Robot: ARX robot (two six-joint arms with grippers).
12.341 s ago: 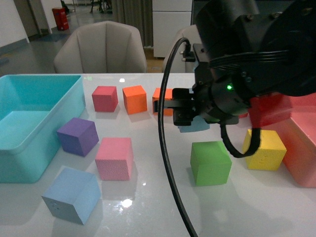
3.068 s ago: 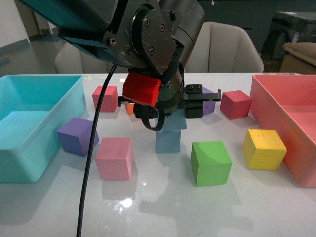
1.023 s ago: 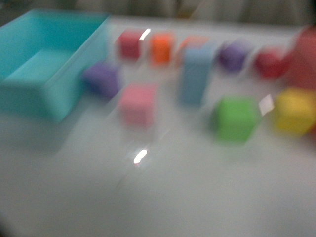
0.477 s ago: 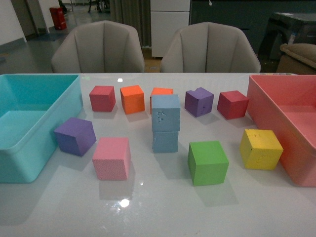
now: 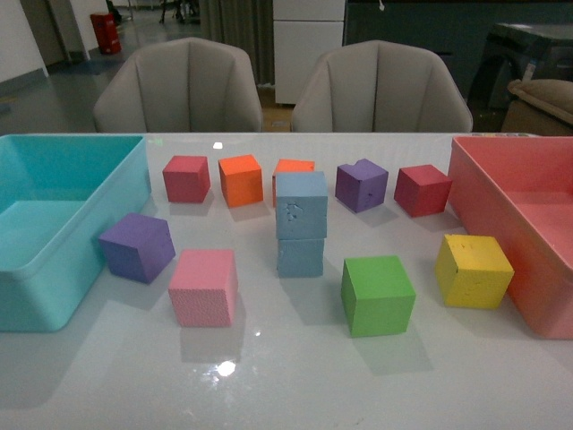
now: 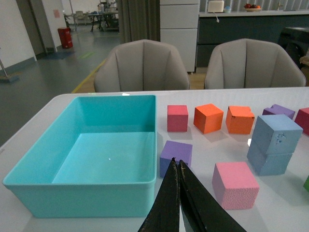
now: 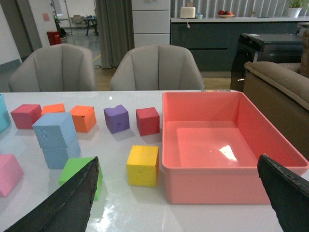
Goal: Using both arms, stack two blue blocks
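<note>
- The white desk [image 5: 295, 376] carries everything; two beige chairs [image 5: 183, 85] stand behind its far edge.
- A large turquoise bin [image 5: 54, 215] sits at the left end and a pink bin [image 5: 528, 215] at the right end, well apart.
- The two blue blocks are stacked near the middle of the desk: the upper blue block [image 5: 301, 205] rests on the lower blue block [image 5: 300, 256], turned slightly, so its edges overhang a little. No jaws touch them.
- Around the stack: a pink cube [image 5: 203, 287] to its left, a green cube [image 5: 377, 295] to its right, a yellow cube [image 5: 473, 270] further right, near the pink bin, and a purple cube [image 5: 137, 246] beside the turquoise bin.
- Behind it runs a row of red, orange, orange, purple and red cubes.
- The left gripper [image 6: 177, 169] shows in its wrist view above the desk by the turquoise bin, jaws pressed together and holding nothing.
- The right gripper [image 7: 186, 188] has its jaws spread wide, empty, above the desk in front of the pink bin.
</note>
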